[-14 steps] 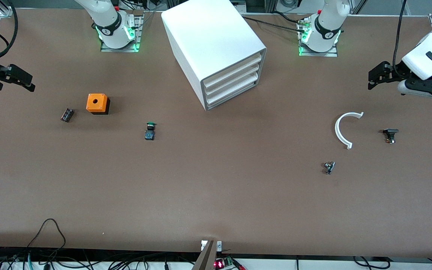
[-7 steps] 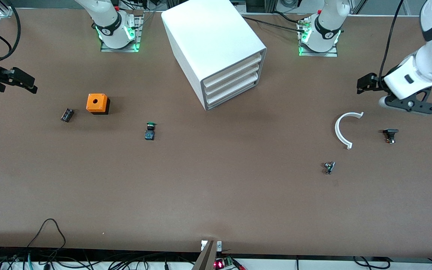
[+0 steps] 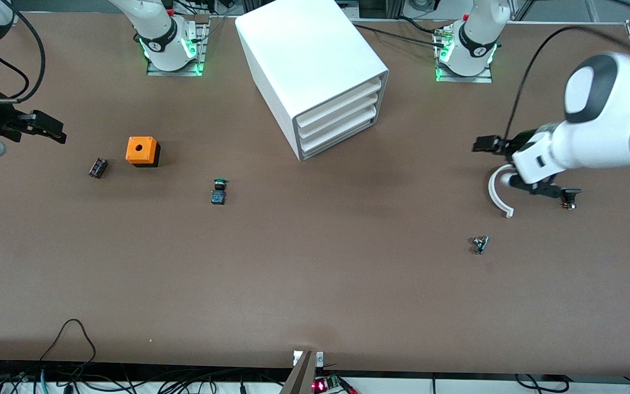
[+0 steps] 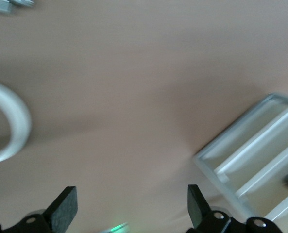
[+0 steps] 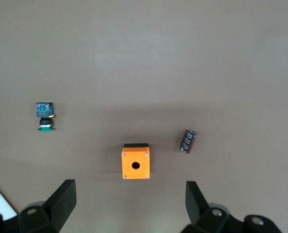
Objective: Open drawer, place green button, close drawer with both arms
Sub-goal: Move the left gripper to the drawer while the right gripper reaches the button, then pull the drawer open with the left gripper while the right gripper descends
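Cabinet (image 3: 315, 71) at the worktop's robot-side edge, midway along it, its three drawers shut and facing obliquely toward the camera-side edge and the left arm's end; the lowest drawer (image 3: 339, 138) is the one to open. Left gripper (image 3: 490, 144), fingers spread wide and empty, hangs over the table near the white arc (image 3: 498, 191), not lined up with the drawer fronts. Right gripper (image 3: 47, 127), wide open and empty, hangs at the right arm's end near the orange cube (image 3: 142, 151). One green-capped button (image 3: 218, 191) lies untouched near mid-table. Count: two arms, one cube, one arc, four other small dark parts.
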